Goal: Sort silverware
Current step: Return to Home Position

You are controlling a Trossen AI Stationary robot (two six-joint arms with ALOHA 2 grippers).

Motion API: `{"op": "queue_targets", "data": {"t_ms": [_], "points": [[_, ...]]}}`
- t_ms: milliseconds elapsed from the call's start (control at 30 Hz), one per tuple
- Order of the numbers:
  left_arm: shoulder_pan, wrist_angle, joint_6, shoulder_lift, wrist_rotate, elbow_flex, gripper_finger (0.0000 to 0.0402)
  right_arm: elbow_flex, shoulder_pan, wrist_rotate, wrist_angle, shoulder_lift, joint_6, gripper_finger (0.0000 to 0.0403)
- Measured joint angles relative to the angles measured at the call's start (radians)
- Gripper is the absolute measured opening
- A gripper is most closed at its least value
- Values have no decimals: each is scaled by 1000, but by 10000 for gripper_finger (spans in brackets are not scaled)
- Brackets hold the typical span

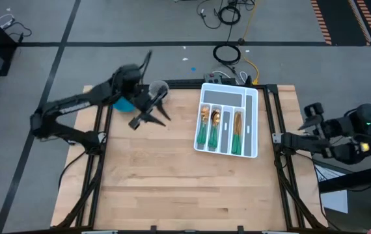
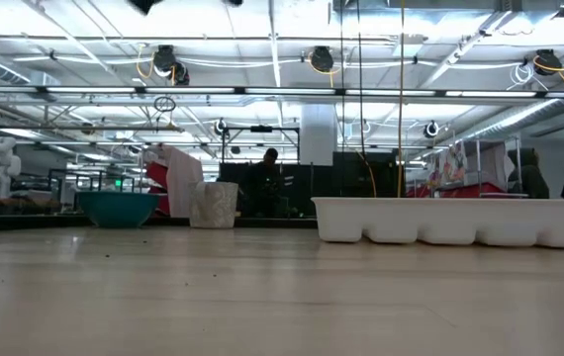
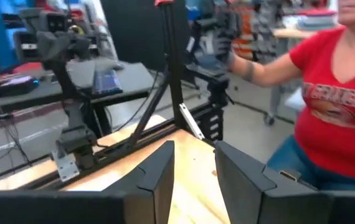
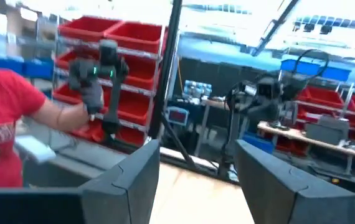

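The silverware (image 1: 215, 127), gold heads with green handles, lies in the compartments of a white tray (image 1: 250, 104) at the table's far right. The tray also shows in the low view (image 2: 460, 220). My left gripper (image 1: 150, 119) is open and empty, raised above the table's far left, beside a blue bowl (image 1: 125, 103) and a grey cup (image 1: 159, 87). In its wrist view the left gripper (image 3: 193, 149) holds nothing. My right gripper (image 1: 282, 138) moves at the table's right edge, and in its wrist view the right gripper (image 4: 197, 149) is open and empty.
The blue bowl (image 2: 119, 208) and the grey cup (image 2: 213, 205) stand on the table at its far left. A person in a red shirt (image 3: 336, 106) stands beyond the table's edge, at a second set of arms. Bare wood (image 1: 185, 188) fills the table's near half.
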Motion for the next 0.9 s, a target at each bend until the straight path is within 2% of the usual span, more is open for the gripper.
{"op": "queue_targets", "data": {"t_ms": [133, 267, 367, 433, 533, 633, 800, 900], "points": [[-1, 491, -242, -145, -71, -354, 123, -119, 0, -23, 134, 20, 68, 196], [0, 1012, -474, -253, -225, -680, 123, -238, 0, -122, 287, 46, 119, 196], [-5, 1329, -614, -306, -332, -873, 123, -351, 0, -172, 485, 37, 160, 196], [-17, 1470, -671, -326, -384, -977, 123, -434, 0, -175, 649, 37, 212, 196], [-47, 1619, -704, -342, -432, -1088, 123, -567, 0, -176, 883, 39, 296, 196], [-87, 1677, -683, -349, -479, -1166, 123, -689, 1, -175, 1050, 37, 363, 196], [-194, 1594, -623, -344, -532, -1186, 123, -856, 18, -175, 1252, 38, 426, 196], [-259, 1539, -561, -341, -566, -1186, 123, -867, 38, -173, 1186, 40, 370, 196]]}}
